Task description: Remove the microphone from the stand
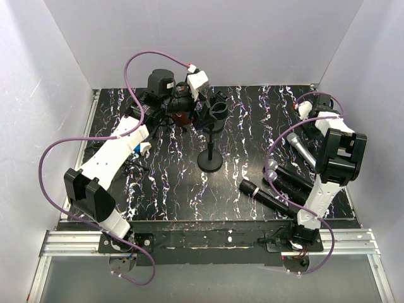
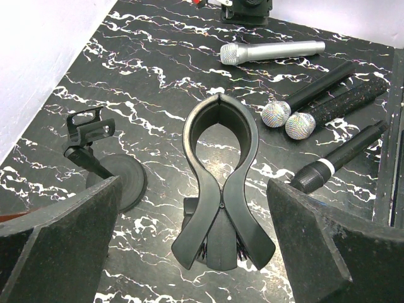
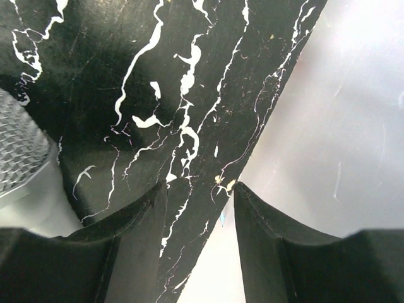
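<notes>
The tall stand's black clip (image 2: 218,145) holds nothing. It sits between the fingers of my left gripper (image 2: 194,186), which is wide open and touches nothing. From above, that gripper (image 1: 211,104) hovers at the back centre over the clip (image 1: 219,112). A silver microphone (image 1: 302,149) lies flat on the table at the right, also seen from the left wrist (image 2: 271,52). My right gripper (image 3: 199,189) is open and empty above the table's right edge, and the silver microphone's mesh head (image 3: 19,151) is just to its left. From above, the right gripper (image 1: 307,112) is at the back right.
A second, smaller stand (image 2: 88,136) with a round base (image 1: 210,163) stands at the back. Three black microphones lie at the front right (image 1: 271,199), two with silver heads (image 2: 300,125) and one with a white ring (image 2: 341,158). White walls (image 3: 341,95) enclose the marbled table.
</notes>
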Motion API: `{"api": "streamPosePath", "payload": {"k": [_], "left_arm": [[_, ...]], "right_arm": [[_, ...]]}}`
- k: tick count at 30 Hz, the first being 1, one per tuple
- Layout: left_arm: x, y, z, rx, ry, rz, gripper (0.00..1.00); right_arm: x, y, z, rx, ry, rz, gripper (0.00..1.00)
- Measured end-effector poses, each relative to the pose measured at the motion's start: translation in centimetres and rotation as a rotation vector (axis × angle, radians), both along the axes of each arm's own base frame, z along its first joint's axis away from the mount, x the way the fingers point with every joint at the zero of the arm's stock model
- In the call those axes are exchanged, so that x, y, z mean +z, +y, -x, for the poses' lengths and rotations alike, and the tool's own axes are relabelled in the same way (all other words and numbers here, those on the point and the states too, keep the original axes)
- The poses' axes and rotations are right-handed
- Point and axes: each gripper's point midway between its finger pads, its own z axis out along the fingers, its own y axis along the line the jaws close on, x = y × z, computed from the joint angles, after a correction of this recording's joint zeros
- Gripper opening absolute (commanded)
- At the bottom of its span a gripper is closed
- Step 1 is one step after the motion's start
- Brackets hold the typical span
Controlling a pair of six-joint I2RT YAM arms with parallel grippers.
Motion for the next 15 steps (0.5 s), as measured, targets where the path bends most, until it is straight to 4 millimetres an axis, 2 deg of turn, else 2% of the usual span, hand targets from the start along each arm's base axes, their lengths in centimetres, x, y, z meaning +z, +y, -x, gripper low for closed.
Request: {"api": "streamPosePath", "payload": {"k": [8,15], "left_arm": [[0.00,-0.05,0.07,-0.004,0.002,0.001,0.96],[0.00,-0.10,0.14,-0.009,0.001,0.002,0.98]], "right_arm": [[0.28,-0.50,0.02,-0.014,-0.009,0.010,0.57],[0.95,-0.30,0.22,-0.040,-0.027,-0.009,0.61]]}}
